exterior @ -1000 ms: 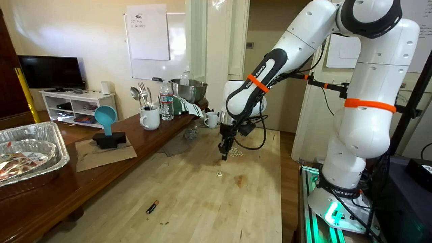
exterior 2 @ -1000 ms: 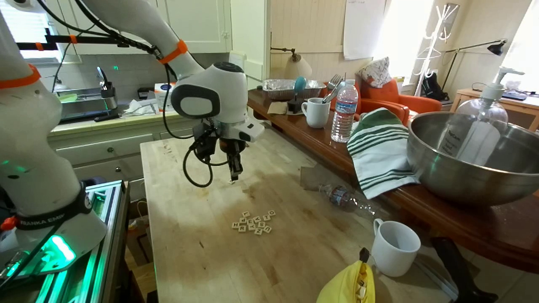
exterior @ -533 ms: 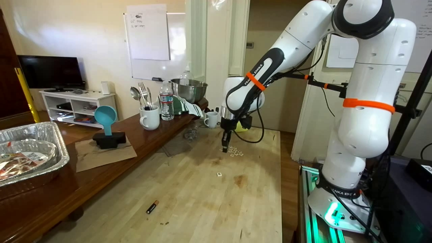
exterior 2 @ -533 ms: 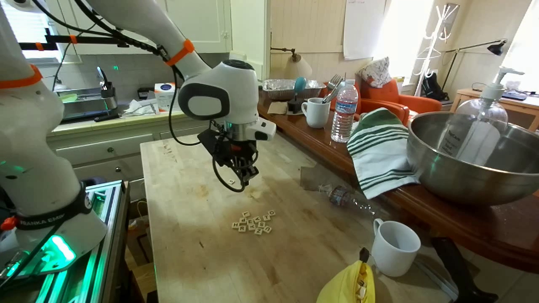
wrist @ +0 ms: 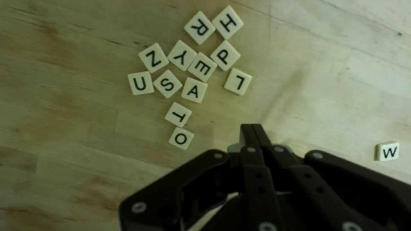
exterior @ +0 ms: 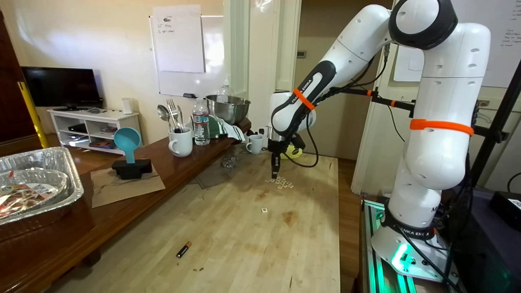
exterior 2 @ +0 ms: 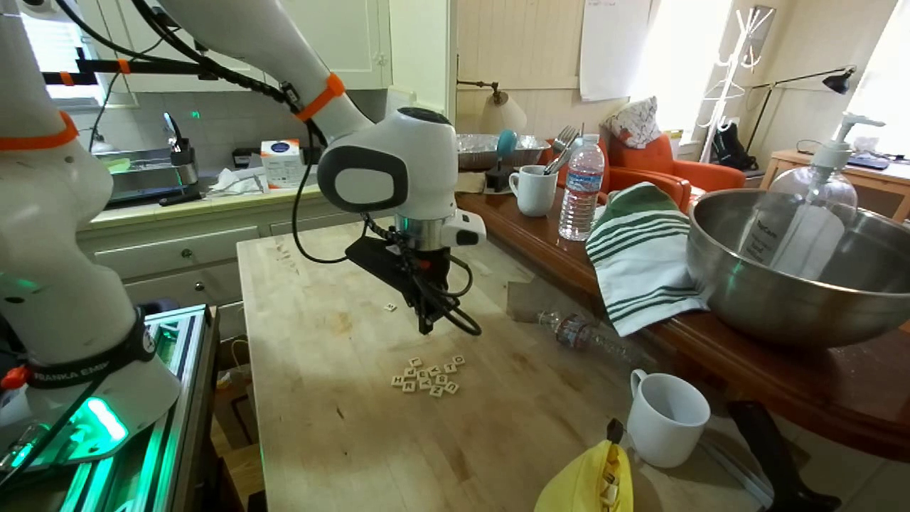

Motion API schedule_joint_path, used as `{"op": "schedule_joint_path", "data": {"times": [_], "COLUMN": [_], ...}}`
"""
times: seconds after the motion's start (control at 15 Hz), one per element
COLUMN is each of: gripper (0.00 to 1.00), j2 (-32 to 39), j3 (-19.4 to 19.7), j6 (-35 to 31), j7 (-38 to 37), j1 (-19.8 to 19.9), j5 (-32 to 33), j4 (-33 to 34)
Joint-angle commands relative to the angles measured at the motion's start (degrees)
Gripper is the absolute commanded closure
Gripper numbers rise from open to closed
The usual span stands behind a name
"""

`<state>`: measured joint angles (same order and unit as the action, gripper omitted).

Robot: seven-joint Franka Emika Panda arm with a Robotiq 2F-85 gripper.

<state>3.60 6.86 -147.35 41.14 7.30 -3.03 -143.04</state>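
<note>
Hovering above the wooden table [exterior 2: 313,434], the gripper [wrist: 254,133] points downwards, near a loose group of letter tiles [wrist: 202,67]. Its two fingers [wrist: 252,157] are together, and no tile is seen between them in the wrist view. The tiles lie flat with their letters up: H, R, P, L, E, Y, Z, A, S, U, T and O. One more, the W tile [wrist: 388,151], lies by itself, well apart from the group.

I judge that the step in hand is positioning over the tiles, apparently without contact; the exact height I cannot tell. Any closer work with a tile would call for parted fingers, a straight lowering and a precise aim, because several tiles lie touching or just beside their neighbours.

The table also bears a battery [exterior: 183,250], a plastic bottle [exterior 2: 576,332] on its side, a white mug [exterior 2: 667,423] and a yellow pouch [exterior 2: 583,483]. On the higher dark counter [exterior 2: 508,227] are a steel bowl [exterior 2: 782,306] with a pump bottle [exterior 2: 810,213], a striped towel [exterior 2: 643,263], a water bottle [exterior 2: 581,192] and a mug [exterior 2: 534,192] with cutlery [exterior 2: 565,139]. These seem to hinder little. More attention is due to the black cable [exterior: 310,166], which hangs in a loop beside the gripper and could perhaps brush the tiles.
</note>
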Motion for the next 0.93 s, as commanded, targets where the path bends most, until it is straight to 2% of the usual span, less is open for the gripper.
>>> {"op": "schedule_joint_path", "data": {"times": [0.0,0.27,0.87], "gripper": [1.0,1.0,1.0], "j2": [3.18,4.77,8.02], "j3": [0.68,1.18,0.26], "j6": [0.78,0.21,-5.04], "j7": [6.28,11.01,6.01], "j1": [1.98,3.59,4.8], "j5": [2.93,4.69,0.5], "j4": [2.63,3.32,2.87]}}
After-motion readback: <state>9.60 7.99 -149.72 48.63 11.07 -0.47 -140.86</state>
